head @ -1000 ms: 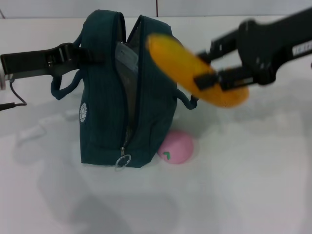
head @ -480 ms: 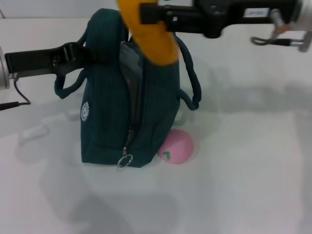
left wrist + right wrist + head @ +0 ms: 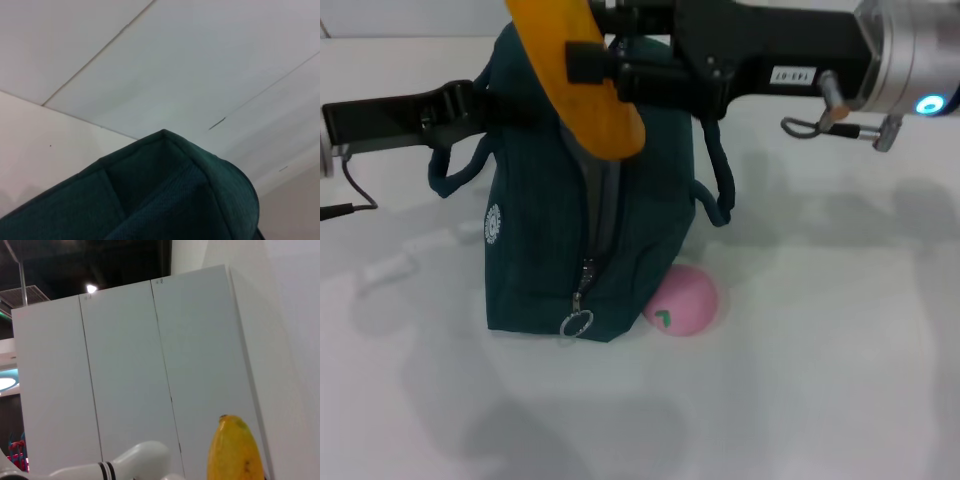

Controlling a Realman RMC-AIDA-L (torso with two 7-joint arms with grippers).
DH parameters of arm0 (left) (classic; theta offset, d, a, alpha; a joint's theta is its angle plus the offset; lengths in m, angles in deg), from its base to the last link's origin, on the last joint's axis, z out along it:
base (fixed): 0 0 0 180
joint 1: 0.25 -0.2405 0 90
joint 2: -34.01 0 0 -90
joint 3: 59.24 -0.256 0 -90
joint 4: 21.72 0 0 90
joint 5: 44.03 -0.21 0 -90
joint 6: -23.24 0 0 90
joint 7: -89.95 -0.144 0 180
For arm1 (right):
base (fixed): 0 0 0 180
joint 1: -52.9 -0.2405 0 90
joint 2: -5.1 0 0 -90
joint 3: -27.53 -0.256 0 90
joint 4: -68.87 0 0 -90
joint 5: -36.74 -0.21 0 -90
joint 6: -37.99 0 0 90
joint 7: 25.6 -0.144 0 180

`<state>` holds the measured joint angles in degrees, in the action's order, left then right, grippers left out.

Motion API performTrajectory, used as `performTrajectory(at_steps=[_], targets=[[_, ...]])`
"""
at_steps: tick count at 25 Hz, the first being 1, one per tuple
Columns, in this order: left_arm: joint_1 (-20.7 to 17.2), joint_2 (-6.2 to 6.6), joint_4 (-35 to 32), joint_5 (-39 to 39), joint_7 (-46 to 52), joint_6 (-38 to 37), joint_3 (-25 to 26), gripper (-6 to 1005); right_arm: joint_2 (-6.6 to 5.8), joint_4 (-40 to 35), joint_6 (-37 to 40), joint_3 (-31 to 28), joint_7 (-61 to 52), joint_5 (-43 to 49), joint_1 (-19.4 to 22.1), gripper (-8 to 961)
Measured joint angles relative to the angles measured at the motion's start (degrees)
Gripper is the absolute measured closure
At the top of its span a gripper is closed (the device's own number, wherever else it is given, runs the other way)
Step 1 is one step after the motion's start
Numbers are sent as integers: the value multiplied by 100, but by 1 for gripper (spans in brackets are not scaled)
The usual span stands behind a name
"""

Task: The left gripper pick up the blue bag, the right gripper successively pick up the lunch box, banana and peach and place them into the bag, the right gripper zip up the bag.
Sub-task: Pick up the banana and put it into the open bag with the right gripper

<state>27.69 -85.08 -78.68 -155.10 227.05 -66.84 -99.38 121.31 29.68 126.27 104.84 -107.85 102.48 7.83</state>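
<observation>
Top centre of frame: right hand (image 3: 592,62) grips banana (image 3: 578,78) over bag (image 3: 535,250) | left hand (image 3: 470,108) holds bag's side | next: lower, release.

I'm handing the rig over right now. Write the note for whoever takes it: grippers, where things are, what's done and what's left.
Left gripper: shut on the blue bag's side, bag upright on the table.
Right gripper: shut on the banana, held over the bag's open top.
Peach: on the table against the bag.
Lunch box: not visible.
Left: drop banana in, load peach, zip up.
</observation>
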Motion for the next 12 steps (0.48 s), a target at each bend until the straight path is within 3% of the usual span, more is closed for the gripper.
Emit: performTrajectory(at_steps=[12], targets=[[-34,24,0,52,11,-6,6,962,-2,833,-128,200,662,-62,73,514]])
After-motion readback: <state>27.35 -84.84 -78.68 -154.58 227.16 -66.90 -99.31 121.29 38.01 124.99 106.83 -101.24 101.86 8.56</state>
